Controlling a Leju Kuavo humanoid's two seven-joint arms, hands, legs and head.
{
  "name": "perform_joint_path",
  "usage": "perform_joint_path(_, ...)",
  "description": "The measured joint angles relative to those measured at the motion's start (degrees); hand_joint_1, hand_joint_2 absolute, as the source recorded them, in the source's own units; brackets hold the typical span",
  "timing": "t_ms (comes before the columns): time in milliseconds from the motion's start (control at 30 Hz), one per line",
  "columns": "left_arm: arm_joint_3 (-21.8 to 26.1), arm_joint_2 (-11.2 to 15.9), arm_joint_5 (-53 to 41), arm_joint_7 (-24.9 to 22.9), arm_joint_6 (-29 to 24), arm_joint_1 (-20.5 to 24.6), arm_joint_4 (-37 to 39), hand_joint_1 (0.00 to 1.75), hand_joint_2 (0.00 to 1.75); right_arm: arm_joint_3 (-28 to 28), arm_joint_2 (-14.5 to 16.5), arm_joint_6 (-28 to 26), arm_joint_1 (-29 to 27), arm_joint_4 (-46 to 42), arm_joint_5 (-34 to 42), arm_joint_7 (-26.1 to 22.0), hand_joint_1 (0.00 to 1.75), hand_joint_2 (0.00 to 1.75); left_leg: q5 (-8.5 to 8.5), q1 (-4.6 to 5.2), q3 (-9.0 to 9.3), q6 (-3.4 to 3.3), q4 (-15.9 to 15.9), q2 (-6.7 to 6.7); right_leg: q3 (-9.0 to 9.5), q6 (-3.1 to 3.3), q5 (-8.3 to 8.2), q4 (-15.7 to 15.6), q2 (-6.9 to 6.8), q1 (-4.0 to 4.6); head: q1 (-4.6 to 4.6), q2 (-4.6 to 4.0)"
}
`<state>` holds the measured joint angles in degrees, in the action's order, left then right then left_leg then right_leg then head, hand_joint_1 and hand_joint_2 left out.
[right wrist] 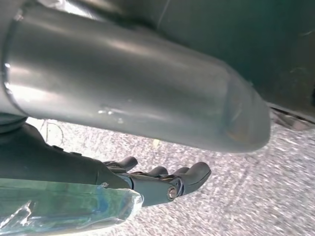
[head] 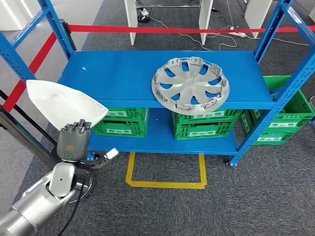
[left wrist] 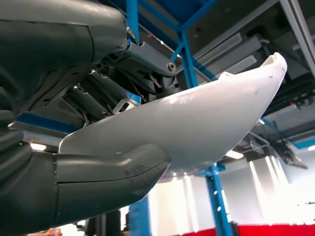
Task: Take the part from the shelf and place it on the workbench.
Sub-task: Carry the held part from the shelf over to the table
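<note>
My left hand grips a white curved panel part by its near edge, holding it in the air just off the left end of the blue shelf. In the left wrist view the white part lies across the hand, with the thick thumb pressed under it and the darker fingers over it. A silver wheel cover lies flat on the shelf's top level, right of centre. My right hand hangs over the grey carpet with loosely extended fingers and nothing in it.
Green crates sit on the lower shelf level, and another green crate stands to the right of the frame. Red barrier tape runs behind the shelf. A yellow outline marks the carpet in front.
</note>
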<state>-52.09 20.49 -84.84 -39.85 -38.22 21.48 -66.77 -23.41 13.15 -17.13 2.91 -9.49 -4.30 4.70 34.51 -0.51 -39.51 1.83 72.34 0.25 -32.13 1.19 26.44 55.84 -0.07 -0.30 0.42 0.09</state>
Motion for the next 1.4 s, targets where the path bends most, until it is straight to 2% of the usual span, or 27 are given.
perform_joint_path(67, 0.37, 0.18, 0.00, 0.00, -0.01, -0.46, -0.01, 1.75, 1.75, -0.01, -0.01, -0.04, 0.00, 0.00, -0.05, 0.00, 0.00, 0.00, -2.66, -0.14, 2.15, 0.10, -0.08, 0.00, -1.79, -0.26, -0.95, 0.55, -0.04, -0.01, -0.01, 0.00)
perform_joint_path(133, 0.75, 0.34, -0.01, 0.00, -0.02, -0.56, -0.11, 1.75, 1.75, -0.02, -0.01, -0.05, 0.04, -0.01, -0.10, -0.01, 0.00, 0.00, -4.91, -0.23, 7.63, -0.01, -7.07, -0.01, -3.33, -0.66, -1.68, 1.39, -0.03, 0.06, -0.04, 0.00)
perform_joint_path(200, 1.26, 0.50, -0.01, 0.00, -0.09, -0.64, -0.42, 1.75, 1.75, -0.02, -0.01, -0.10, 0.07, -0.01, -0.15, -0.03, 0.00, 0.00, -4.04, -0.12, 12.29, -0.53, -14.18, -0.10, -4.26, -1.20, -2.48, 2.04, -0.01, 0.21, -0.02, 0.00)
perform_joint_path(233, 1.47, 0.58, -0.01, 0.00, -0.15, -0.77, -0.55, 1.75, 1.75, -0.02, -0.01, -0.13, 0.06, 0.00, -0.17, -0.05, 0.00, 0.00, -3.44, 0.04, 13.16, -0.89, -15.87, -0.14, -4.51, -1.49, -2.96, 2.11, -0.02, 0.24, -0.02, 0.00)
perform_joint_path(300, 1.70, 0.73, -0.01, 0.00, -0.28, -1.15, -0.65, 1.75, 1.75, -0.02, -0.01, -0.16, -0.04, 0.02, -0.18, -0.08, 0.00, 0.00, -3.98, 0.11, 12.63, -1.75, -16.30, -0.04, -4.88, -2.10, -3.66, 2.03, 0.00, 0.14, -0.04, 0.00)
perform_joint_path(333, 1.76, 0.79, -0.01, 0.00, -0.35, -1.30, -0.68, 1.75, 1.75, -0.02, -0.01, -0.16, -0.09, 0.03, -0.18, -0.09, 0.00, 0.00, -4.58, 0.07, 12.07, -2.28, -16.32, 0.07, -5.37, -2.38, -2.83, 2.49, 0.00, 0.08, -0.02, 0.00)
perform_joint_path(400, 1.89, 0.81, -0.01, 0.00, -0.45, -1.44, -0.80, 1.75, 1.75, -0.02, -0.01, -0.17, -0.13, 0.07, -0.18, -0.09, 0.00, 0.00, -6.05, -0.07, 10.48, -3.10, -16.42, 0.26, -7.09, -2.82, 2.07, 6.67, 0.02, 0.00, 0.15, 0.00)
perform_joint_path(467, 2.04, 0.85, -0.01, 0.00, -0.50, -1.65, -0.90, 1.75, 1.75, -0.02, -0.03, -0.20, -0.07, 0.07, -0.19, -0.09, 0.00, 0.00, -7.54, 0.09, 8.55, -3.40, -16.33, 0.26, -8.93, -3.07, 7.37, 14.17, 0.01, 0.00, 0.33, 0.00)
perform_joint_path(500, 2.09, 0.89, -0.01, 0.00, -0.51, -1.78, -0.91, 1.75, 1.75, -0.02, -0.04, -0.22, -0.04, 0.07, -0.19, -0.09, 0.00, 0.00, -8.23, 0.21, 7.61, -3.42, -16.26, 0.28, -9.21, -3.09, 8.19, 17.18, 0.01, 0.02, 0.33, 0.00)
perform_joint_path(533, 2.11, 0.92, -0.01, 0.00, -0.51, -1.91, -0.92, 1.75, 1.75, -0.02, -0.05, -0.23, -0.04, 0.07, -0.19, -0.08, 0.00, 0.00, -8.91, 0.35, 6.66, -3.41, -16.17, 0.31, -8.74, -3.01, 7.61, 18.66, 0.01, 0.04, 0.33, 0.00)
perform_joint_path(567, 2.13, 0.95, -0.01, 0.00, -0.51, -2.02, -0.92, 1.75, 1.75, -0.02, -0.05, -0.24, -0.04, 0.07, -0.18, -0.05, 0.00, 0.00, -9.56, 0.51, 5.75, -3.39, -16.09, 0.33, -7.30, -2.78, 6.07, 18.12, 0.01, 0.09, 0.33, 0.00)
perform_joint_path(633, 2.19, 0.96, -0.01, 0.00, -0.54, -2.11, -0.92, 1.75, 1.75, -0.02, -0.08, -0.26, 0.04, 0.07, -0.16, 0.06, 0.00, 0.00, -10.83, 0.80, 4.22, -3.25, -15.96, 0.32, -1.59, -1.91, 3.58, 11.57, 0.04, 0.32, 0.31, 0.00)
perform_joint_path(700, 2.44, 1.02, -0.01, 0.00, -0.64, -2.10, -0.95, 1.75, 1.75, -0.02, -0.13, -0.29, 0.21, 0.07, -0.15, 0.26, 0.00, 0.00, -12.00, 1.05, 3.41, -2.92, -15.90, 0.30, 4.65, -1.19, 4.44, 2.82, 0.05, 0.61, 0.27, 0.00)
perform_joint_path(733, 2.60, 1.06, -0.01, 0.00, -0.71, -2.09, -0.96, 1.75, 1.75, -0.02, -0.14, -0.31, 0.28, 0.07, -0.15, 0.39, 0.00, 0.00, -12.60, 1.04, 3.22, -2.65, -15.95, 0.33, 6.22, -1.03, 5.17, 0.18, 0.08, 0.76, 0.28, 0.00)
perform_joint_path(800, 2.88, 1.25, -0.01, 0.00, -0.84, -2.17, -0.96, 1.75, 1.75, -0.02, -0.15, -0.32, 0.30, 0.07, -0.09, 0.67, 0.00, 0.00, -13.60, 0.89, 2.88, -1.98, -16.12, 0.35, 6.07, -0.79, 4.76, -1.13, 0.07, 0.79, 0.34, -0.01)
perform_joint_path(867, 3.04, 1.58, -0.01, 0.00, -0.87, -2.41, -0.96, 1.75, 1.75, -0.02, -0.16, -0.32, 0.21, 0.08, 0.02, 0.87, 0.00, 0.00, -11.36, 0.69, 2.06, -1.27, -14.79, 0.19, 4.95, 0.01, 3.33, -1.31, -0.09, 0.61, 0.27, -0.01)
perform_joint_path(967, 3.22, 1.98, -0.01, 0.00, -0.89, -2.65, -0.96, 1.75, 1.75, -0.02, -0.16, -0.37, 0.13, 0.09, 0.14, 1.01, 0.00, 0.00, -2.53, 0.27, -0.09, -0.35, -5.41, 0.05, 2.47, 0.59, 0.90, -1.24, -0.23, 0.55, -0.15, 0.00)
perform_joint_path(1000, 3.24, 2.02, -0.01, 0.00, -0.92, -2.73, -0.96, 1.75, 1.75, -0.02, -0.17, -0.41, 0.13, 0.09, 0.15, 1.05, 0.00, 0.00, -1.16, 0.12, -0.42, -0.11, -1.96, 0.05, 1.41, 0.53, 0.13, -1.08, -0.25, 0.56, -0.20, 0.00)
perform_joint_path(1033, 3.25, 2.02, -0.01, 0.00, -0.94, -2.82, -0.95, 1.75, 1.75, -0.02, -0.19, -0.46, 0.13, 0.09, 0.16, 1.11, 0.00, 0.00, -1.32, -0.01, -0.16, 0.06, 0.23, 0.05, 0.31, 0.44, -0.55, -0.83, -0.27, 0.56, -0.17, 0.00)
perform_joint_path(1067, 3.26, 2.02, -0.01, 0.00, -0.98, -2.88, -0.95, 1.75, 1.75, -0.02, -0.20, -0.51, 0.12, 0.09, 0.16, 1.16, 0.00, 0.00, -2.70, -0.13, 0.93, 0.17, 0.49, 0.05, -0.80, 0.34, -1.14, -0.47, -0.28, 0.54, -0.19, 0.00)
perform_joint_path(1100, 3.30, 2.02, -0.01, 0.00, -1.00, -2.90, -0.95, 1.75, 1.75, -0.02, -0.20, -0.55, 0.13, 0.09, 0.17, 1.21, 0.00, 0.00, -4.43, -0.23, 2.90, 0.23, -1.17, 0.05, -1.90, 0.23, -1.69, -0.04, -0.28, 0.49, -0.18, 0.00)
perform_joint_path(1167, 3.47, 2.01, -0.01, 0.00, -1.03, -2.82, -0.96, 1.75, 1.75, -0.02, -0.20, -0.62, 0.18, 0.08, 0.17, 1.23, 0.00, 0.00, -5.36, -0.32, 9.03, 0.16, -8.96, 0.00, -3.76, -0.17, -2.61, 1.01, -0.20, 0.50, -0.21, 0.00)
perform_joint_path(1233, 3.71, 1.94, -0.01, 0.00, -1.17, -2.75, -0.96, 1.75, 1.75, -0.02, -0.20, -0.70, 0.21, 0.08, 0.17, 1.24, 0.00, 0.00, -3.81, -0.17, 13.11, -0.45, -15.29, -0.07, -4.76, -0.80, -3.58, 1.61, -0.12, 0.62, -0.22, 0.00)
perform_joint_path(1300, 3.91, 1.79, -0.01, 0.00, -1.40, -3.03, -0.96, 1.75, 1.75, -0.02, -0.20, -0.72, 0.11, 0.08, 0.19, 1.25, 0.00, 0.00, -3.84, 0.03, 13.12, -1.43, -16.55, -0.02, -5.14, -1.51, -4.65, 1.47, -0.10, 0.58, -0.22, 0.00)
perform_joint_path(1333, 4.01, 1.67, -0.01, 0.01, -1.49, -3.26, -0.96, 1.75, 1.75, -0.02, -0.21, -0.71, 0.04, 0.11, 0.19, 1.25, 0.00, 0.00, -4.48, 0.01, 12.61, -1.90, -16.59, 0.09, -5.45, -1.87, -4.33, 1.63, -0.08, 0.47, -0.31, 0.00)
perform_joint_path(1367, 4.15, 1.49, -0.01, 0.01, -1.56, -3.50, -0.97, 1.75, 1.75, -0.02, -0.21, -0.70, -0.03, 0.13, 0.19, 1.26, 0.00, 0.00, -5.20, -0.04, 11.99, -2.42, -16.64, 0.20, -5.98, -2.23, -2.90, 2.47, -0.05, 0.37, -0.23, 0.00)
perform_joint_path(1400, 4.31, 1.28, -0.01, 0.02, -1.61, -3.71, -0.99, 1.75, 1.75, -0.02, -0.22, -0.70, -0.07, 0.15, 0.19, 1.28, 0.00, 0.00, -6.01, -0.13, 11.18, -2.82, -16.72, 0.30, -6.78, -2.57, -0.28, 4.42, -0.02, 0.29, -0.16, 0.00)
